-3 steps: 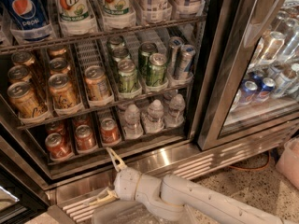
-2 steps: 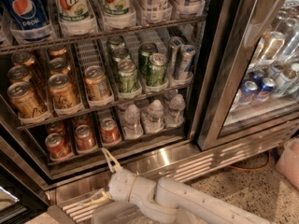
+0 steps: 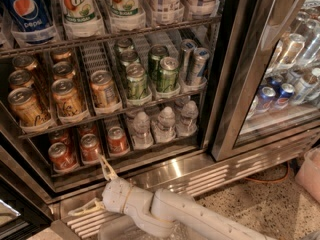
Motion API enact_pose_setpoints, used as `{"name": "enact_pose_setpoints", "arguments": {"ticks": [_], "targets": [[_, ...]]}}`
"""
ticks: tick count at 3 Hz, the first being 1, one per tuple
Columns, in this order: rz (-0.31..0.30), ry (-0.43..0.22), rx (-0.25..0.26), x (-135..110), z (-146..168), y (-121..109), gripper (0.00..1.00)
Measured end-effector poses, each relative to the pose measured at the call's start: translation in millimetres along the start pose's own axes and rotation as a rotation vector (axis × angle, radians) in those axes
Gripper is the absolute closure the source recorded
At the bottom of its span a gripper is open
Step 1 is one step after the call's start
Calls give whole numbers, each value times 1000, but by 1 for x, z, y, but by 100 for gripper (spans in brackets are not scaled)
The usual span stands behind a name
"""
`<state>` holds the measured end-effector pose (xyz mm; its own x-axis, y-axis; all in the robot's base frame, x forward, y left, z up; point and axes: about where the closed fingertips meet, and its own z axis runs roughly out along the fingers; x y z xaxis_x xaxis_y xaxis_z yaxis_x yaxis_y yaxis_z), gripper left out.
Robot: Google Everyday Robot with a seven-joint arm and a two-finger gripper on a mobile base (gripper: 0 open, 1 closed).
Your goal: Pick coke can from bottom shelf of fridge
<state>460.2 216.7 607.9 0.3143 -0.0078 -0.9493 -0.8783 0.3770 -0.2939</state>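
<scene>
The blue bottle (image 3: pixel 26 11) at the upper left carries the word "pepsi" in white lettering, just under a round red, white and blue logo. The lettering "7UP" can be read on the green-labelled bottles beside it. The end effector (image 3: pixel 85 185) hangs just below the bottom shelf (image 3: pixel 160 154), its fingers spread apart.

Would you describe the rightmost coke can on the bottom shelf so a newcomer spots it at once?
In the fridge, look at the bottom shelf, above the open pincer. The coke can is the red one beside the water bottles; other red cans sit left.
</scene>
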Motion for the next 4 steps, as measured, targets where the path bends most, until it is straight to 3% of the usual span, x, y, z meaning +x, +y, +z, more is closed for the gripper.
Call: {"name": "enact_pose_setpoints", "arguments": {"ticks": [1,3,4], "targets": [[-15,13,-11,-2,13,4,0],[8,63,-47,3,31,13,0],[24,71,-41,7,37,13,0]]}}
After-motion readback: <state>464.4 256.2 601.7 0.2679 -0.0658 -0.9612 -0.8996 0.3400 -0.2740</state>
